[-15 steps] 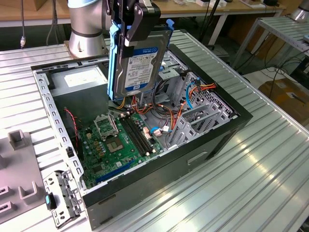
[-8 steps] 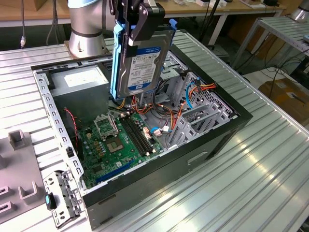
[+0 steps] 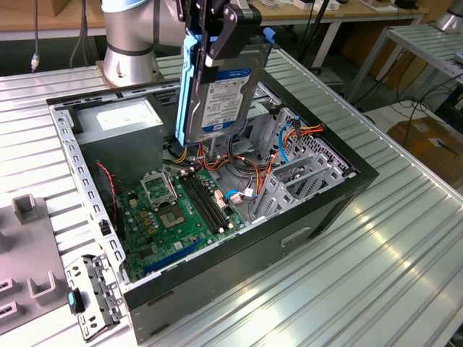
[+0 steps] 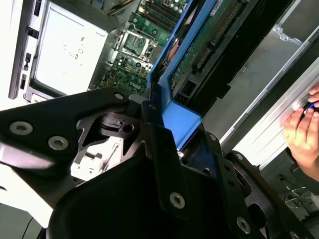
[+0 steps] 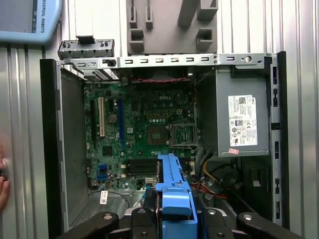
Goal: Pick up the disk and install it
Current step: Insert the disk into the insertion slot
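Your gripper [image 3: 217, 40] is clamped on the disk [image 3: 217, 90], which hangs on edge at about twelve o'clock in the exterior view, above the open computer case [image 3: 311, 217] and clear of the motherboard [image 3: 181, 210]. Treat the disk as stiff, dense for its size and likely shock-sensitive. Its metal faces look smooth, and the second wrist view shows a bare circuit board [image 4: 209, 45] on one side, so the blue side rails [image 4: 182, 119] are the safer place to bear. Loose cables [image 3: 289, 134] crowd the case at about two o'clock, and the power-supply box [image 3: 119, 123] sits at ten. The ribbed metal table [image 3: 376, 275] is hard, and a person's hand [image 4: 301, 132] rests near its edge.
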`<state>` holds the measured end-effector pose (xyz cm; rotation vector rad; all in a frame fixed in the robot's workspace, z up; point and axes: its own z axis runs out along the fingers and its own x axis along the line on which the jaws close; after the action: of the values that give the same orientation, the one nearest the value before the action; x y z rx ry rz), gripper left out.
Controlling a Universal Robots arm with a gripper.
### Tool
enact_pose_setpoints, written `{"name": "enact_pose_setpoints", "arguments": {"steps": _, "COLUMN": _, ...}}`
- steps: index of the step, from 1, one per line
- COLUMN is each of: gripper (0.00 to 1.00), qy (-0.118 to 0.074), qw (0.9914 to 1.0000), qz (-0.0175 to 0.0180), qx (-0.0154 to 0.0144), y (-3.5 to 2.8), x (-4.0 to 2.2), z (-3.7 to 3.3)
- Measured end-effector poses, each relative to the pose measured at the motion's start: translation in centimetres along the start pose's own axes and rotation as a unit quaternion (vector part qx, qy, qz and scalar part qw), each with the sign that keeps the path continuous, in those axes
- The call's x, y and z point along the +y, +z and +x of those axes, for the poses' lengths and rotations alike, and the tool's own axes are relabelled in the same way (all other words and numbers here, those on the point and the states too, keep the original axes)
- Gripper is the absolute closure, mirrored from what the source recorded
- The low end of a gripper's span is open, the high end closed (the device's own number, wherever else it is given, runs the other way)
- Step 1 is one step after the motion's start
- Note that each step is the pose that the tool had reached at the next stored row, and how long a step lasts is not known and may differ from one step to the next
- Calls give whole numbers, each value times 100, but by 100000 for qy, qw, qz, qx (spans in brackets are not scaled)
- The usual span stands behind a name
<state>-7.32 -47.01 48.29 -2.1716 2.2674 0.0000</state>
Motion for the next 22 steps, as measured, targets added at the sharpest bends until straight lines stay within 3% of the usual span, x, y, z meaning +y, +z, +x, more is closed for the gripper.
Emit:
{"name": "enact_pose_setpoints", "arguments": {"steps": 5, "gripper": 63, "qy": 3, "qw": 100000, "qz": 7, "qx": 159, "y": 1, "x": -35, "z": -1}}
{"name": "enact_pose_setpoints", "arguments": {"steps": 13, "gripper": 63, "qy": 0, "qw": 100000, "qz": 11, "qx": 169, "y": 1, "x": -65, "z": 7}}
{"name": "enact_pose_setpoints", "arguments": {"steps": 15, "gripper": 63, "qy": 1, "qw": 100000, "qz": 9, "qx": 169, "y": 1, "x": -107, "z": 52}}
{"name": "enact_pose_setpoints", "arguments": {"steps": 16, "gripper": 63, "qy": 0, "qw": 100000, "qz": 11, "qx": 166, "y": 4, "x": -127, "z": 207}}
{"name": "enact_pose_setpoints", "arguments": {"steps": 17, "gripper": 63, "qy": -1, "qw": 100000, "qz": 9, "qx": 170, "y": 4, "x": -136, "z": 291}}
{"name": "enact_pose_setpoints", "arguments": {"steps": 22, "gripper": 63, "qy": 0, "qw": 100000, "qz": 10, "qx": 166, "y": 5, "x": -151, "z": 334}}
